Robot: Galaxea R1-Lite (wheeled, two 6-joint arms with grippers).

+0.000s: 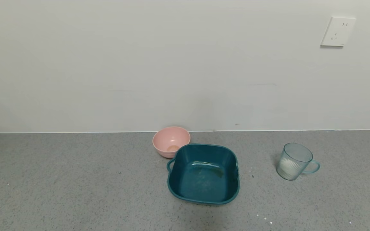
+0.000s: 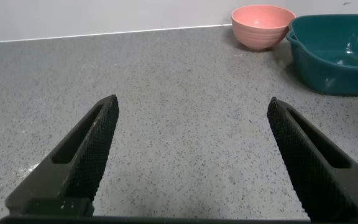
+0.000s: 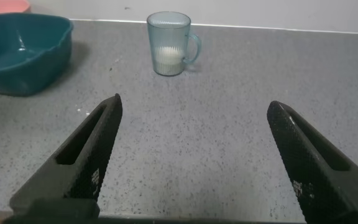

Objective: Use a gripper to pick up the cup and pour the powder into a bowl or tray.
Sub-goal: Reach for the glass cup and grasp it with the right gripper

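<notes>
Cup (image 1: 294, 161), upright with powder (image 1: 286, 165) on the counter (image 1: 75, 179) right of the basin (image 1: 204, 192), lies ahead of the right gripper (image 3: 194, 158), the nearer arm, fingers spread; left gripper (image 2: 194, 158) likewise spread.

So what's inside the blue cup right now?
The cup holds white powder settled low at its bottom, seen through the translucent ribbed wall; nothing else shows. The powder fills roughly the lower half of the cup.

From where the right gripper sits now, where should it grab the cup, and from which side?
Probably grip the cup across its ribbed wall, coming level from the near side. It stands upright, with powder low inside and its handle pointing away from the basin. The open right gripper already faces it.
</notes>
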